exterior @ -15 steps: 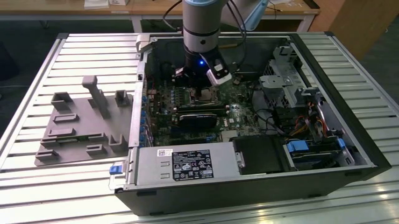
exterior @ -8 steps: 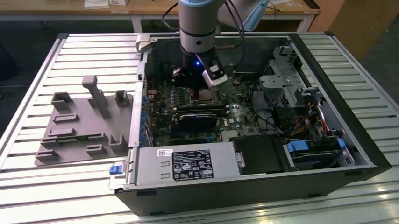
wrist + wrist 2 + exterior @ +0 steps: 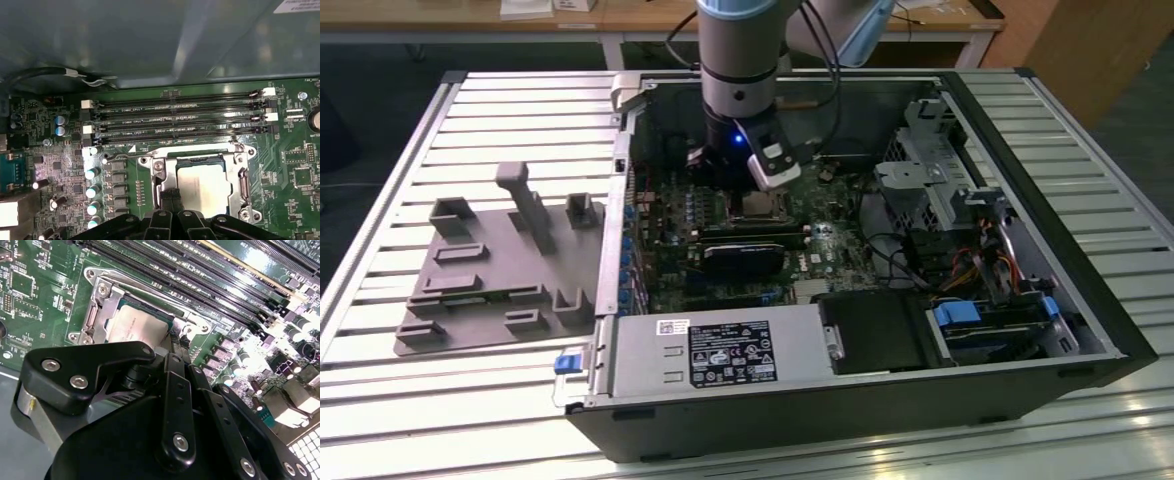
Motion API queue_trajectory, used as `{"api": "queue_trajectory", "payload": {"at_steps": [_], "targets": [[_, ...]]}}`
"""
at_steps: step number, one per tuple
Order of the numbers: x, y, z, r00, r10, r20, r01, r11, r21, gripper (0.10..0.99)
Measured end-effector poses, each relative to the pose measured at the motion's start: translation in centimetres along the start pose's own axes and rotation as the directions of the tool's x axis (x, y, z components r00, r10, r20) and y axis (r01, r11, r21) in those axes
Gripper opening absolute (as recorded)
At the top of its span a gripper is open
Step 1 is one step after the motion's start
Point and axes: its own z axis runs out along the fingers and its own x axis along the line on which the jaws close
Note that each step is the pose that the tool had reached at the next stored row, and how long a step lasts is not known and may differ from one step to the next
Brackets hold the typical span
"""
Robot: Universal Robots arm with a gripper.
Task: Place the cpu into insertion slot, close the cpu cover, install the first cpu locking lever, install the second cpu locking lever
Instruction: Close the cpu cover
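Presently gripper [image 3: 170,200] fingers pinched shut, empty, tips at cpu cover [image 3: 159,175] rim, cpu [image 3: 205,182] just beyond; risk: side-slip off rim prob. scratches cpu.

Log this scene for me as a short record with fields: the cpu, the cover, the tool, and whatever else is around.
setting: open computer case on a slatted table
cover: down flat on the board
cpu: seated, silver top showing through the cover's window
tool: shut, tips at the cover's edge beside the cpu
memory slots: four, running alongside the cover
grey fixture: on the table, at the exterior view's left of the case
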Motion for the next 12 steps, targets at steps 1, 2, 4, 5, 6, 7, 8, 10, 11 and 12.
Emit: {"api": "queue_trajectory", "payload": {"at_steps": [1, 2, 4, 5, 6, 7, 8, 10, 11, 12], "targets": [[0.01, 0.0, 0.05, 1.0, 0.002, 0.0001, -0.002, 1.0, 0.0, 0.106], [0.02, -0.01, 0.07, 1.0, 0.003, 0.0001, -0.003, 1.0, 0.0, 0.106], [0.03, -0.01, 0.12, 1.0, 0.004, 0.0003, -0.004, 1.0, 0.0, 0.106], [0.03, -0.01, 0.17, 1.0, 0.004, 0.0003, -0.004, 1.0, 0.0, 0.106], [0.03, -0.02, 0.22, 1.0, 0.005, 0.0004, -0.005, 1.0, 0.0, 0.106], [0.04, -0.02, 0.27, 1.0, 0.005, 0.0003, -0.005, 1.0, 0.0, 0.106], [0.04, -0.03, 0.31, 1.0, 0.005, 0.0003, -0.005, 1.0, 0.0, 0.106], [0.05, -0.03, 0.34, 1.0, 0.005, 0.0002, -0.005, 1.0, 0.0, 0.106], [0.05, -0.03, 0.36, 1.0, 0.005, 0.0002, -0.005, 1.0, 0.0, 0.106], [0.06, -0.03, 0.4, 1.0, 0.005, 0.0004, -0.005, 1.0, 0.0, 0.106]]}}
